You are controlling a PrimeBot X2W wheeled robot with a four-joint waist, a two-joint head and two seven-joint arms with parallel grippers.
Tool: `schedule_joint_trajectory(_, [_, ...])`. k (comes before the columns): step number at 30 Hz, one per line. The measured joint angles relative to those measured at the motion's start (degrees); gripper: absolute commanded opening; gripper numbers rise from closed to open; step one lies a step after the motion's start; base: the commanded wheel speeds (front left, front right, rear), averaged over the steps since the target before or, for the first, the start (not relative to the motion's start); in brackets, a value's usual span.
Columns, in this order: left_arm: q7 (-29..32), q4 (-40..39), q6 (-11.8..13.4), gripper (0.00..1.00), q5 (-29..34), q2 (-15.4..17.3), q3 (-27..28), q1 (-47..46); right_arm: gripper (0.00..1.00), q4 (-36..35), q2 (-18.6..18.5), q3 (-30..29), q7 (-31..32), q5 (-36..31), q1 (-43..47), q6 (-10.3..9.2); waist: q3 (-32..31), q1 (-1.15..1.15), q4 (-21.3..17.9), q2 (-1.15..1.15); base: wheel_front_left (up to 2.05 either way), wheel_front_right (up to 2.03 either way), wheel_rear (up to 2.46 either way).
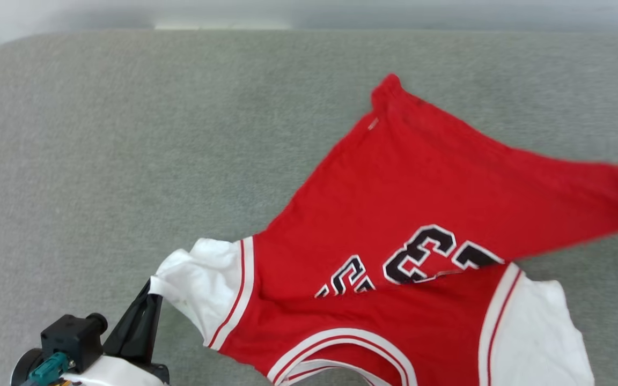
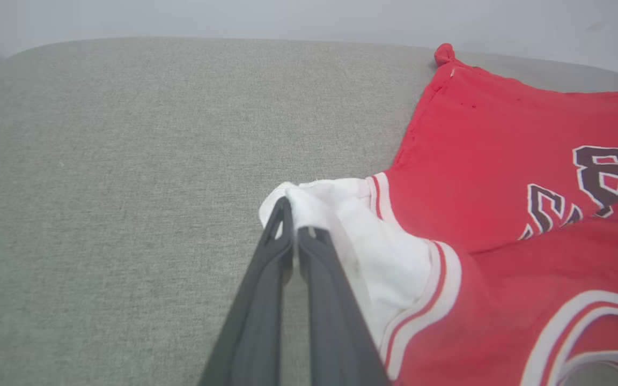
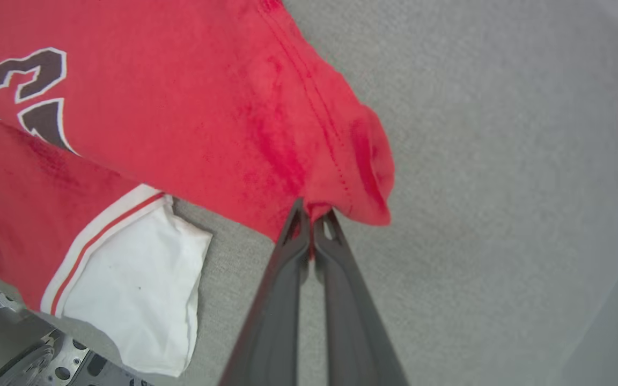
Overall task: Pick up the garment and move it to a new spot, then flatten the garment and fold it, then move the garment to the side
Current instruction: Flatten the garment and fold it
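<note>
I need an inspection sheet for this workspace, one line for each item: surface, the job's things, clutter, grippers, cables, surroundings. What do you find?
Surface: grey fabric surface with a rounded corner, bare beside the shirt.
Job's things: red jersey lies on the surface, number side up, wrinkled, with one red layer folded across the numbers and stretched between the two grippers.
Clutter: nothing seen.
Grippers: left gripper shut on the edge of a white sleeve; right gripper shut on a red hem corner.
Cables: nothing seen.
Surroundings: pale wall behind the surface.
</note>
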Motion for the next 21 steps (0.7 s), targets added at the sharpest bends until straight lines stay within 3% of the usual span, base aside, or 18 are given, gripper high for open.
schedule_joint_trajectory(4, [0.3,-0.49,0.83,0.0,-0.07,0.71,0.13,1.59,0.0,-0.44,-2.93,-1.87,-3.75,2.9,12.15,0.0,-1.9,0.0,-2.37,0.0,0.0,0.0,0.0])
schedule_joint_trajectory(8, [0.49,-1.34,1.46,0.0,-0.05,1.27,0.22,2.25,0.0,-0.18,-3.57,-3.28,-7.69,5.17,24.63,0.0,-2.89,0.0,-4.18,0.0,0.0,0.0,0.0])
schedule_joint_trajectory(12, [0.68,-1.7,1.78,0.0,-0.04,1.74,0.27,2.42,0.0,0.55,-1.69,-3.21,-9.98,5.93,35.72,0.0,-2.94,0.0,-4.89,0.0,0.0,0.0,0.0])
schedule_joint_trajectory(16, [1.01,-1.99,2.22,0.0,0.04,2.02,0.37,2.44,0.0,0.74,1.11,-4.86,-11.99,5.08,39.41,0.0,-2.66,0.0,-5.56,0.0,0.0,0.0,0.0])
schedule_joint_trajectory(17, [1.02,-2.05,2.26,0.0,0.04,2.07,0.37,2.44,0.08,0.89,1.83,-5.54,-12.13,4.79,39.82,0.0,-2.66,0.0,-5.66,0.0,0.0,0.0,0.0])
schedule_joint_trajectory(18, [1.09,-2.13,2.31,0.0,0.07,2.13,0.37,2.44,0.85,1.05,2.45,-6.23,-12.15,4.59,40.13,0.0,-2.72,0.0,-5.75,0.0,0.0,0.0,0.0])
schedule_joint_trajectory(19, [1.09,-2.24,2.34,0.0,0.09,2.18,0.37,2.44,1.0,0.97,2.87,-7.12,-12.17,4.44,40.25,0.0,-2.79,0.0,-5.83,0.0,0.0,0.0,0.0])
schedule_joint_trajectory(21, [1.29,-2.44,2.49,0.0,0.1,2.26,0.36,2.45,1.0,0.38,3.16,-9.79,-12.68,3.75,39.81,0.0,-2.98,-0.01,-6.0,0.0,0.0,0.0,0.0])
